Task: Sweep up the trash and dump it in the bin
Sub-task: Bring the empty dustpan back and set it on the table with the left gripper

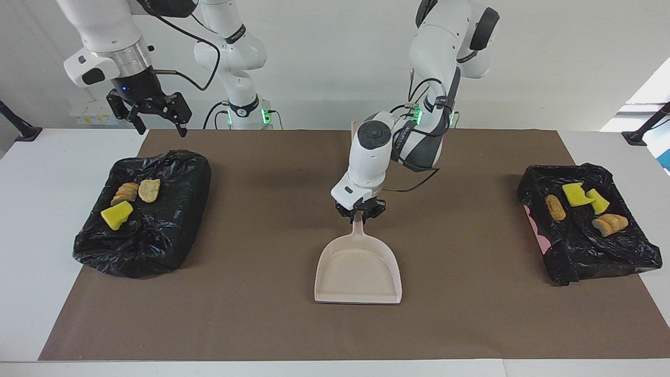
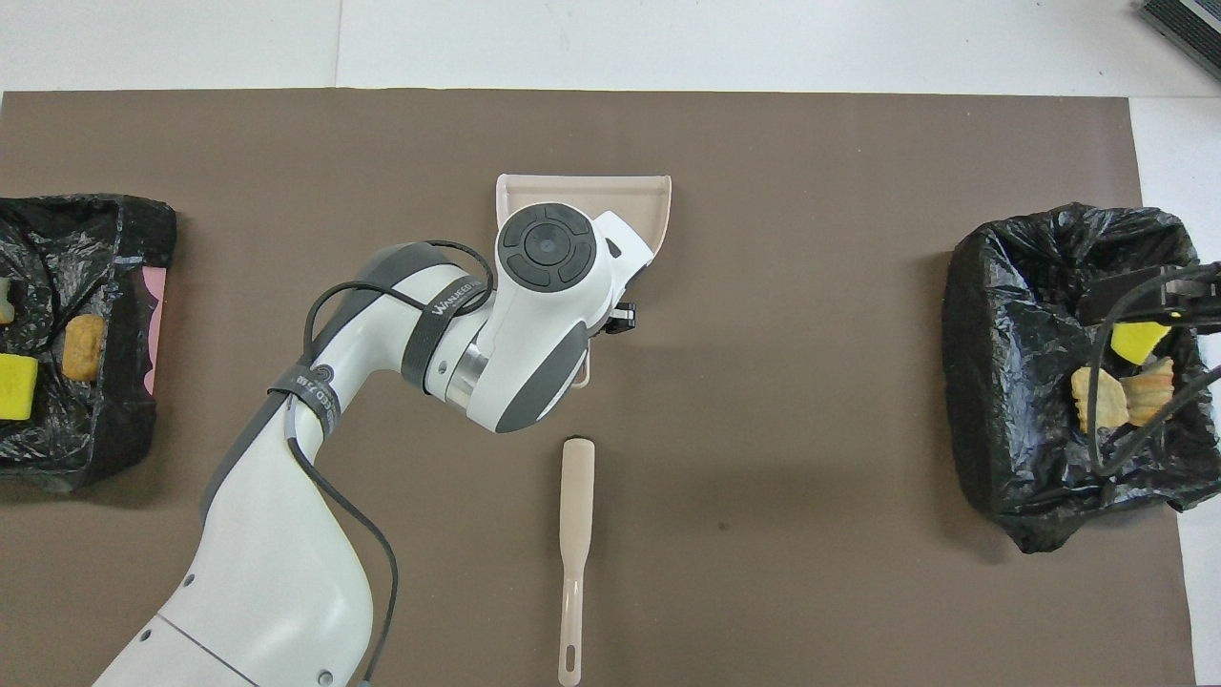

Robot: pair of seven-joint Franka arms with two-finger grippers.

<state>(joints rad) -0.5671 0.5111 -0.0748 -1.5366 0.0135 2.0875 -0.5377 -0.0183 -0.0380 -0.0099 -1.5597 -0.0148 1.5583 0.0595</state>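
seven trash scraps point(image 1: 116, 215) sit in two black bins point(image 1: 157, 241); left pincer point(image 1: 359, 211) pinching dustpan point(image 1: 358, 272) handle mid-worktop; right pincer point(image 1: 149, 112) spread, waiting over worktop's edge

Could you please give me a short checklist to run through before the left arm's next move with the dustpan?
1. Left claw shut on the beige plastic dustpan by its handle: ok.
2. Dustpan tray empty, nothing to spill: ok.
3. Beige brush lies apart from the dustpan, nearer the robots: ok.
4. Right claw open, waiting over the black-lined bin at its end: ok.
5. Trash: three scraps in that bin, four in the other black-lined bin; none on the brown mat: ok.
6. Dustpan resting on the mat or raised: cannot tell.
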